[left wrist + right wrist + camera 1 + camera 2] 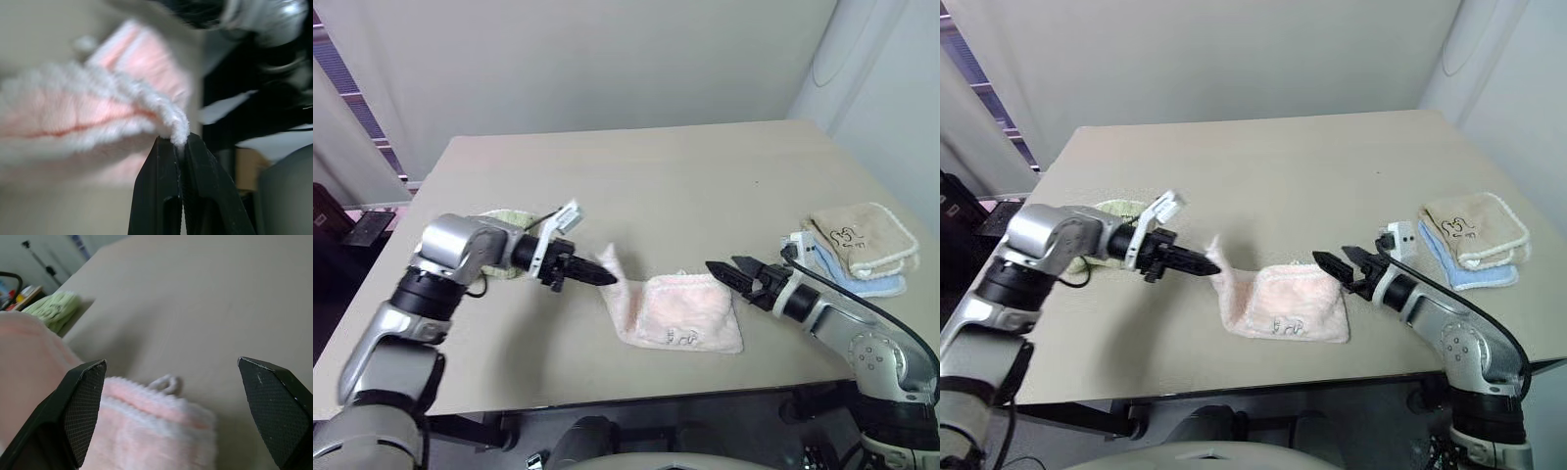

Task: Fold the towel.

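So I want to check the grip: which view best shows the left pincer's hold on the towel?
The left wrist view: the left pincer is shut on the towel edge. Both eye views show a lifted corner; the right wrist view shows its far end.

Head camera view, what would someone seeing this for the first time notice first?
The pink towel near the table's front edge draws the eye: the left gripper is shut on one corner and lifts it off the surface. The right gripper hovers open just beside the towel's other side. A beige towel on a blue one lies at the table's right edge, and a light green towel behind the left arm.
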Tool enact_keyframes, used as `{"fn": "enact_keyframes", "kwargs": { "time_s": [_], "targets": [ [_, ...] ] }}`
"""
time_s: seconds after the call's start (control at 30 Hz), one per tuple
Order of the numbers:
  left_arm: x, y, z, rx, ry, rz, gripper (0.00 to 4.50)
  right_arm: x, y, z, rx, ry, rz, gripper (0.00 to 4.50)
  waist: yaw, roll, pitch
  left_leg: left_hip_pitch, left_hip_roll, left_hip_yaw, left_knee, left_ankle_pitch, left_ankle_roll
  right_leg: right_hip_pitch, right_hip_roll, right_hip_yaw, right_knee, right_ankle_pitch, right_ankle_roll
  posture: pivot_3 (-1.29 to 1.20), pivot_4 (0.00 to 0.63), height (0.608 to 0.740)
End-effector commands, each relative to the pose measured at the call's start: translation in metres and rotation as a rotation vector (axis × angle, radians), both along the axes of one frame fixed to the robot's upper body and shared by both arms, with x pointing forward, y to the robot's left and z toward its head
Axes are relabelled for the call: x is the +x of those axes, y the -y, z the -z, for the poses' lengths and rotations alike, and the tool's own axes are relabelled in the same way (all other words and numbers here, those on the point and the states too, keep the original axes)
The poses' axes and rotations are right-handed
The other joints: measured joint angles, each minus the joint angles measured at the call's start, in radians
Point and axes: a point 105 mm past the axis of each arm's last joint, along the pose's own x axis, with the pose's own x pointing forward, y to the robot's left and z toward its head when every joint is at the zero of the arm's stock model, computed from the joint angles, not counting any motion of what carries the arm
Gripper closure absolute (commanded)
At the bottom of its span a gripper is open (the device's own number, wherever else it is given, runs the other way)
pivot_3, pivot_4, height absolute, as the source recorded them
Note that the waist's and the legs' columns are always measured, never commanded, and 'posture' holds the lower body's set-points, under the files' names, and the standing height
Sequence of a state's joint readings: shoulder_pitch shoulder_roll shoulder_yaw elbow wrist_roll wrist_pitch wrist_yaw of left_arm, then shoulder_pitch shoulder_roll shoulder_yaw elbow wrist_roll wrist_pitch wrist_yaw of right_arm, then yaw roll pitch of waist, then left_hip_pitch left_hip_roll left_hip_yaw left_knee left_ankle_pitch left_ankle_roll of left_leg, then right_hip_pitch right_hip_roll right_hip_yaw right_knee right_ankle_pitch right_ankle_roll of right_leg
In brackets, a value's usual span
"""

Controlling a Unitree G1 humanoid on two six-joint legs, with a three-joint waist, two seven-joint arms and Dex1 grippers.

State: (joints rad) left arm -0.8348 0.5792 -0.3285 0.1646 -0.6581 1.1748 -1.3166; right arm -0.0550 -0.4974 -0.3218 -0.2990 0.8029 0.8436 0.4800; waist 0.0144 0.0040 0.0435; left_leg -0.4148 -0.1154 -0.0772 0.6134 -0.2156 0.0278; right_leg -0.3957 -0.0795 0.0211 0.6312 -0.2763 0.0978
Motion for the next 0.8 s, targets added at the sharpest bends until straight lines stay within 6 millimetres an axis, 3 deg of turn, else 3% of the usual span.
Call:
{"fn": "enact_keyframes", "kwargs": {
  "time_s": [0.03, 0.13, 0.2, 0.5, 0.7, 0.8],
  "targets": [
    [-0.011, 0.027, -0.009, -0.062, -0.007, 0.137, 4.48, -0.009, 0.014, -0.021, 0.007, 0.089, 0.068, 0.00, 0.000, 0.000, 0.000, 0.000, 0.000, 0.000, 0.000, 0.000, 0.000, 0.000, 0.000, 0.000, 0.000, 0.000, 0.000, 0.00, 0.000, 0.740],
    [-0.023, 0.053, -0.012, -0.112, -0.036, 0.243, 4.48, -0.019, 0.027, -0.014, -0.017, 0.058, 0.144, 0.00, -0.004, 0.000, 0.000, 0.000, 0.000, 0.000, 0.000, 0.000, 0.000, 0.000, 0.000, 0.000, 0.001, 0.000, 0.000, 0.00, 0.000, 0.740],
    [-0.027, 0.068, -0.004, -0.095, -0.033, 0.278, 4.48, -0.026, 0.032, -0.011, -0.025, 0.044, 0.183, 0.00, -0.002, 0.000, 0.000, 0.000, 0.000, 0.000, 0.001, 0.000, 0.000, 0.000, 0.000, 0.000, 0.001, 0.000, -0.001, 0.00, 0.000, 0.740],
    [-0.022, 0.112, 0.040, -0.038, -0.027, 0.264, 4.48, -0.038, 0.052, -0.014, -0.057, 0.058, 0.348, 0.00, 0.000, -0.001, 0.001, 0.001, 0.000, 0.000, 0.004, 0.000, 0.000, 0.004, 0.000, 0.000, 0.000, -0.002, -0.003, 0.00, 0.000, 0.740],
    [-0.027, 0.132, 0.057, -0.052, -0.043, 0.268, 4.48, -0.043, 0.049, -0.008, -0.061, 0.034, 0.355, 0.00, -0.001, -0.001, 0.000, 0.001, 0.000, 0.000, 0.004, 0.000, 0.001, 0.004, 0.000, 0.000, 0.001, 0.000, 0.000, 0.00, 0.000, 0.740],
    [-0.026, 0.135, 0.060, -0.070, -0.048, 0.250, 3.73, -0.043, 0.050, -0.006, -0.069, 0.027, 0.366, 0.00, 0.000, 0.000, 0.000, 0.001, 0.000, 0.000, 0.004, 0.000, 0.000, 0.004, 0.000, -0.001, 0.001, 0.000, 0.001, 0.00, 0.000, 0.740]
  ]
}}
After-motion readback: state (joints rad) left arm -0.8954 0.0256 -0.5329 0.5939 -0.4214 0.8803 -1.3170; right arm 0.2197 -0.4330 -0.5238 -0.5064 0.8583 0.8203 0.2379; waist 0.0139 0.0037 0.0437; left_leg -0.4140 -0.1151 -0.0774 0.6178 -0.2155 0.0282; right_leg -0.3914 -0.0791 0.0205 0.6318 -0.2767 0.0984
